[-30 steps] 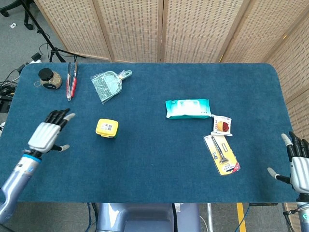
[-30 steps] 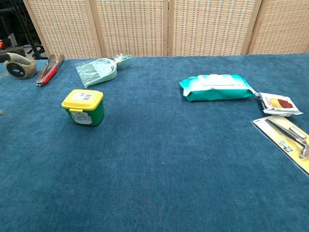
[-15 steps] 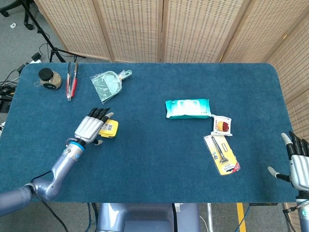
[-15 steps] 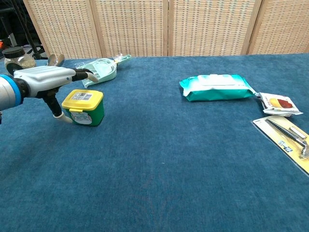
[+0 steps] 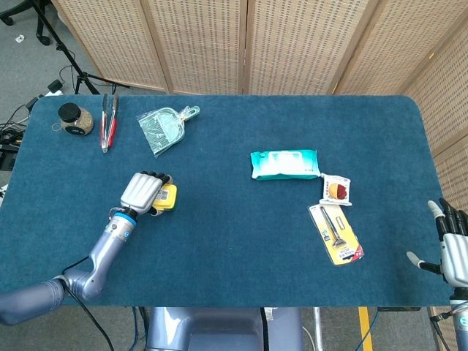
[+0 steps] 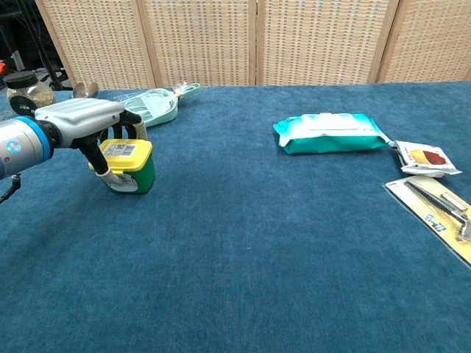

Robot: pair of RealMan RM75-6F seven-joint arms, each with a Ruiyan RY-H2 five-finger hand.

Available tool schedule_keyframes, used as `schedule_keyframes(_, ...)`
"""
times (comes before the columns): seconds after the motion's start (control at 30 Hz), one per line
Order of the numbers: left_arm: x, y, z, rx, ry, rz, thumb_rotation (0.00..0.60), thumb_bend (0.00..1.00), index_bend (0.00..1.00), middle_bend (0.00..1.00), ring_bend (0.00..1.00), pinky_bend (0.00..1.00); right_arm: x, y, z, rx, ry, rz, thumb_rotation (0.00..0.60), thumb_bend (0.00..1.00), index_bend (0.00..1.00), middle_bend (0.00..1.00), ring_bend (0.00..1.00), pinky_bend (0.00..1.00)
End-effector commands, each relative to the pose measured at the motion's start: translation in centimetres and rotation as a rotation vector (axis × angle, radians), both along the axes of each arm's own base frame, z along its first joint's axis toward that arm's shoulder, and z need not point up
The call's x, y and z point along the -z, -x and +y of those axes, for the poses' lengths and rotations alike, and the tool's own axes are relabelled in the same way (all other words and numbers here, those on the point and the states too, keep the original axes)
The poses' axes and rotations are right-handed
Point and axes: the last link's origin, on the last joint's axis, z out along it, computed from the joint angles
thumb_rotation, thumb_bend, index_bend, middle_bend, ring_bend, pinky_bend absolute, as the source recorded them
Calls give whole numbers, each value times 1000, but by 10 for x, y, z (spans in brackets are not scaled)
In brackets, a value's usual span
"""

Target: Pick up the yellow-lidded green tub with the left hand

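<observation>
My left hand's fingers (image 6: 131, 120) curl over the small green plastic tub with the yellow lid (image 6: 128, 166), thumb at its side, tub sitting on the blue bench (image 6: 243, 243), so I would squeeze snugly, then lift straight up slowly.

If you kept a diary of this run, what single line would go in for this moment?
stage: grasping | left hand: fingers around the green tub | tub: on the table, not lifted | right hand: open, at table edge
</observation>
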Motion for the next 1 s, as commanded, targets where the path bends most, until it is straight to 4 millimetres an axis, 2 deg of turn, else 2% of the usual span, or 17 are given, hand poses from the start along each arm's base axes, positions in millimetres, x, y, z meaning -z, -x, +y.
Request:
schedule_keyframes(0.03, -11, 6, -4, 10, -10, 10, 600, 32, 530, 490, 523, 464, 0, 0, 0, 1, -1, -2, 600, 0, 0, 0, 0, 0)
schedule_keyframes(0.3, -67, 34, -24, -8, -51, -4, 600, 27, 530, 492, 524, 464, 1, -3, 2, -8, -3, -1, 600, 0, 0, 0, 0, 0)
schedule_keyframes(0.47, -95, 72, -42, -95, -37, -12, 600, 22, 530, 491, 524, 464, 5, -6, 4, -21, -13, 5, 600, 0, 0, 0, 0, 0)
schedule_keyframes(0.67, -104, 109, -49, -160, -40, 27, 600, 24, 530, 492, 521, 464, 6, -8, 6, -23, -15, 8, 600, 0, 0, 0, 0, 0)
schedule_keyframes(0.9, -102, 123, -48, -157, -53, 41, 600, 19, 530, 486, 519, 464, 6, -7, 5, -20, -13, 7, 600, 0, 0, 0, 0, 0)
schedule_keyframes(0.93, -101, 124, -47, -155, -53, 43, 600, 15, 528, 456, 511, 464, 6, -7, 5, -20, -13, 7, 600, 0, 0, 0, 0, 0)
schedule_keyframes(1.0, -98, 128, -47, -147, -47, 53, 600, 6, 465, 308, 394, 432, 6, -7, 5, -19, -14, 7, 600, 0, 0, 0, 0, 0)
